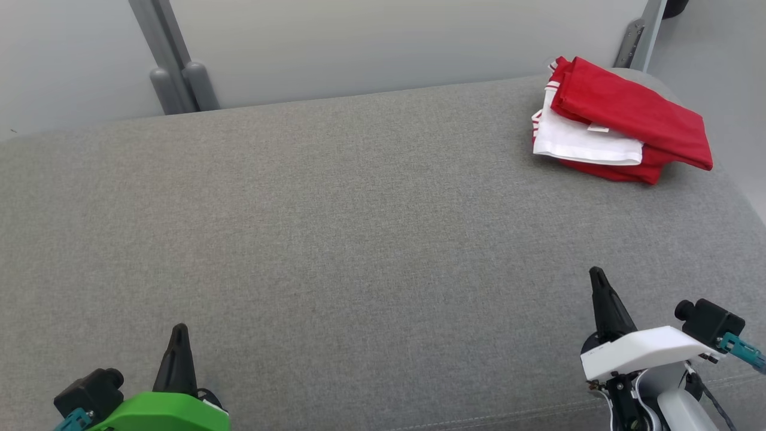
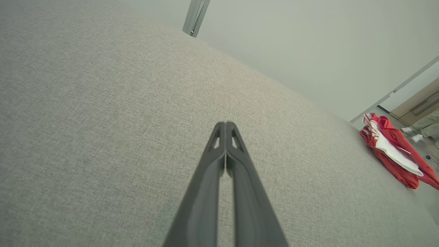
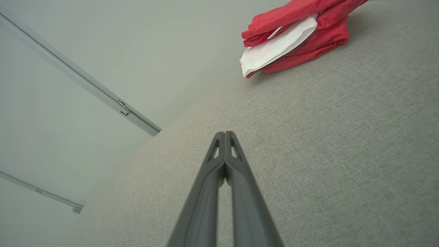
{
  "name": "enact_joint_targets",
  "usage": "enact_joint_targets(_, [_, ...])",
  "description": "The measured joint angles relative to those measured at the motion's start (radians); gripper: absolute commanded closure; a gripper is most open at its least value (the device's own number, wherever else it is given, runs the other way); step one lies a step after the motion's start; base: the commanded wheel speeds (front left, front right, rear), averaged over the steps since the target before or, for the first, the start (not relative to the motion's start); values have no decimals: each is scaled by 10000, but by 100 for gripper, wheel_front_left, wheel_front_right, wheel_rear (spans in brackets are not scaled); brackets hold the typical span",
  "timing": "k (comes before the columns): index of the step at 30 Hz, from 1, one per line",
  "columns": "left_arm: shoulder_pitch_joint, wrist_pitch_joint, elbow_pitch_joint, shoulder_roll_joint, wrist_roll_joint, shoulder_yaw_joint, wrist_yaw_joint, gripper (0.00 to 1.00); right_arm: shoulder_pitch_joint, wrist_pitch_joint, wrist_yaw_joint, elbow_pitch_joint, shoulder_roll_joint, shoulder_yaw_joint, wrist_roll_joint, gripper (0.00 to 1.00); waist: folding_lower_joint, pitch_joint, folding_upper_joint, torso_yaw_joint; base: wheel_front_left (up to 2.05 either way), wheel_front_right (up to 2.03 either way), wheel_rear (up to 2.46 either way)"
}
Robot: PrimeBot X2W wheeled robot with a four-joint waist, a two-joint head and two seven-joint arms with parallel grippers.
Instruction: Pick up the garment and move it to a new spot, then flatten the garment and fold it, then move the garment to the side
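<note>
A red and white garment (image 1: 622, 123) lies folded in a compact bundle at the far right corner of the grey fabric surface (image 1: 359, 239). It also appears at the right edge of the left wrist view as the garment (image 2: 394, 154) and at the top of the right wrist view as the garment (image 3: 295, 37). My left gripper (image 1: 179, 329) rests at the lower left, shut and holding nothing, its tips together (image 2: 225, 123). At the lower right my right gripper (image 1: 596, 272) is shut too and holds nothing, fingertips meeting (image 3: 224, 133), well short of the garment.
The grey cushion-like surface ends at a pale wall (image 1: 389, 42) behind it, where grey metal posts (image 1: 173, 72) stand at the back left and a bracket (image 1: 637, 36) at the back right. The surface's right edge drops off just beyond the garment.
</note>
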Motion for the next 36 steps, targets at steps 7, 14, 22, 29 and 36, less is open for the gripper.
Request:
enact_joint_targets(7, [-97,182,98,35,-901,111,-180,100,-36,182,69,15,-36,-182,802,100,0,-16,0,52,0,0,0])
enact_joint_targets(14, [-255,376,276,107,-1787,234,-336,100,-109,374,221,73,-61,-389,1722,100,0,-35,0,113,0,0,0])
enact_joint_targets(22, [-360,575,414,144,-2924,328,-527,100,-176,627,349,163,-98,-631,2777,100,0,-59,0,183,0,0,0])
enact_joint_targets(29, [-568,851,610,182,-4029,476,-717,100,-281,869,497,253,-140,-867,3850,100,0,-83,0,254,0,0,0])
enact_joint_targets(36, [-712,995,750,201,-4901,573,-882,100,-372,1057,594,345,-173,-1064,4761,100,0,-104,0,315,0,0,0])
